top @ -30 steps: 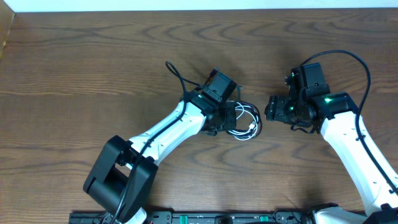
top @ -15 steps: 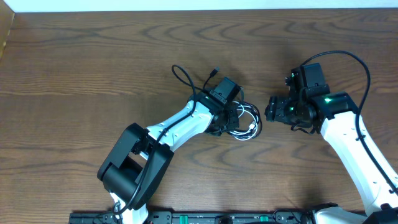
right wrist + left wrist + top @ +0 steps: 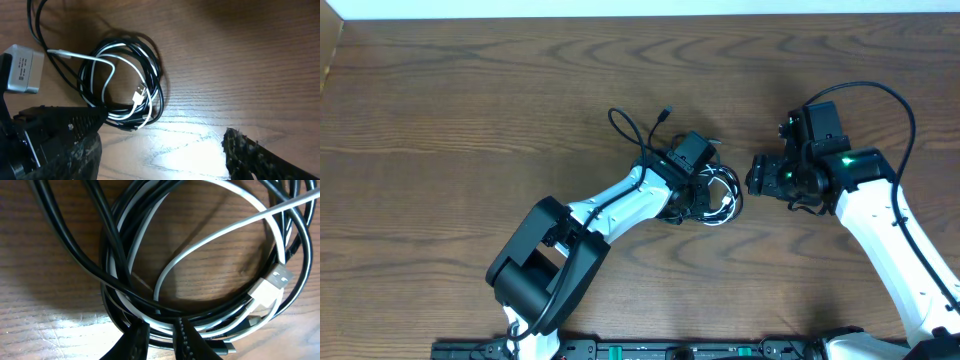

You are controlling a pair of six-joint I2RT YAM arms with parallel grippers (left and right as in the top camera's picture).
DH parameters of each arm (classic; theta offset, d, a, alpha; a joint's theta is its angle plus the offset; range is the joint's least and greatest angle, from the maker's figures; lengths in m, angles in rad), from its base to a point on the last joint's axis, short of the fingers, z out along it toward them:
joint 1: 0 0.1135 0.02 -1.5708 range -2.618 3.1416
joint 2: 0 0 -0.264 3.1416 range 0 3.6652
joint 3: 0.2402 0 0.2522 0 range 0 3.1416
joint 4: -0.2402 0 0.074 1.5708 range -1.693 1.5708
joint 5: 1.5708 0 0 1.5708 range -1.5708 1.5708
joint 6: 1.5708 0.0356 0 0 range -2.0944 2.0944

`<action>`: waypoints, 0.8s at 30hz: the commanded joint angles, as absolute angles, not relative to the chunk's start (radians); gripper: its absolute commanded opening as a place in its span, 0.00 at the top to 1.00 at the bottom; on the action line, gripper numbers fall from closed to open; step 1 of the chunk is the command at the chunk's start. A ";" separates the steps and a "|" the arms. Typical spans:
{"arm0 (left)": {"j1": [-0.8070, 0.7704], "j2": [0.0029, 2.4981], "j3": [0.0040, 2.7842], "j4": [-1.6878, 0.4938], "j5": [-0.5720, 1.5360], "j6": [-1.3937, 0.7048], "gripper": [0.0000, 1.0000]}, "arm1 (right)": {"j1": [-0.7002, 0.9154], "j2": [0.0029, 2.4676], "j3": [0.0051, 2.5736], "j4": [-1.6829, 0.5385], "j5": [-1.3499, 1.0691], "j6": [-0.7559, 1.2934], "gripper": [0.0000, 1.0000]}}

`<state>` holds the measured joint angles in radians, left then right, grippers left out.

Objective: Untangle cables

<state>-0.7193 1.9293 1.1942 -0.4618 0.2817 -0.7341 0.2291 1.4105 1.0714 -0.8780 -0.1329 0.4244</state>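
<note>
The cables (image 3: 210, 240), one black and one white, lie coiled together on the wooden table. In the left wrist view my left gripper (image 3: 160, 339) is shut on the lower edge of the coil, with black and white strands between its fingers (image 3: 136, 341). A white USB plug (image 3: 274, 283) rests inside the coil at the right. From overhead, the coil (image 3: 725, 196) sits at table centre under my left gripper (image 3: 705, 197), and a black tail (image 3: 623, 124) loops off to the upper left. My right gripper (image 3: 756, 172) stands open just right of the coil, holding nothing.
The right wrist view has the coil (image 3: 122, 82) at upper left, bare wood between the right gripper's fingers (image 3: 257, 160), and the left arm's grey camera block (image 3: 21, 68) at the far left. The table's pale back edge (image 3: 640, 8) runs along the top.
My left gripper has come down onto the coil and closed on its strands. The black tail has stayed put. The right arm has stayed put.
</note>
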 commanded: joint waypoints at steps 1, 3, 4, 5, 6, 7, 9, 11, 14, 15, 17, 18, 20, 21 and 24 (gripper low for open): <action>-0.722 1.957 1.187 -0.462 0.239 -0.739 0.79 | 0.223 1.401 1.076 -0.879 -0.118 0.421 0.25; -0.722 1.957 1.187 -0.462 0.234 -0.738 0.79 | 0.223 1.401 1.076 -0.879 -0.118 0.421 0.25; -0.722 1.957 1.187 -0.462 0.234 -0.738 0.79 | 0.223 1.401 1.076 -0.879 -0.118 0.421 0.25; -0.722 1.957 1.187 -0.462 0.234 -0.738 0.80 | 0.223 1.401 1.076 -0.879 -0.118 0.421 0.25; -0.722 1.957 1.187 -0.462 0.233 -0.738 0.80 | 0.223 1.401 1.076 -0.879 -0.118 0.421 0.25; -0.722 1.957 1.187 -0.463 0.221 -0.738 0.80 | 0.223 1.401 1.076 -0.879 -0.118 0.421 0.25; -0.722 1.960 1.187 -0.463 0.188 -0.739 0.79 | 0.223 1.401 1.076 -0.879 -0.118 0.421 0.25; -0.722 1.971 1.187 -0.465 0.133 -0.739 0.73 | 0.223 1.401 1.076 -0.879 -0.118 0.421 0.25; -0.722 1.988 1.187 -0.462 0.072 -0.739 0.67 | 0.223 1.401 1.076 -0.879 -0.117 0.421 0.24; -0.722 1.993 1.187 -0.461 0.062 -0.739 0.67 | 0.223 1.401 1.076 -0.879 -0.117 0.421 0.24; -0.722 1.999 1.187 -0.460 0.058 -0.739 0.67 | 0.223 1.401 1.076 -0.879 -0.114 0.421 0.24; -0.722 2.000 1.187 -0.460 0.059 -0.739 0.67 | 0.223 1.401 1.076 -0.879 -0.114 0.421 0.24; -0.722 2.002 1.187 -0.461 0.059 -0.739 0.68 | 0.223 1.401 1.076 -0.880 -0.114 0.421 0.23; -0.722 2.002 1.187 -0.462 0.059 -0.739 0.72 | 0.223 1.401 1.076 -0.879 -0.114 0.421 0.23; -0.722 2.002 1.187 -0.466 0.059 -0.739 0.87 | 0.223 1.401 1.076 -0.879 -0.114 0.421 0.23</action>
<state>-0.7280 1.9434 1.1973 -0.4500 0.1276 -0.7380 0.2291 1.4105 1.0714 -0.8780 -0.1295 0.4248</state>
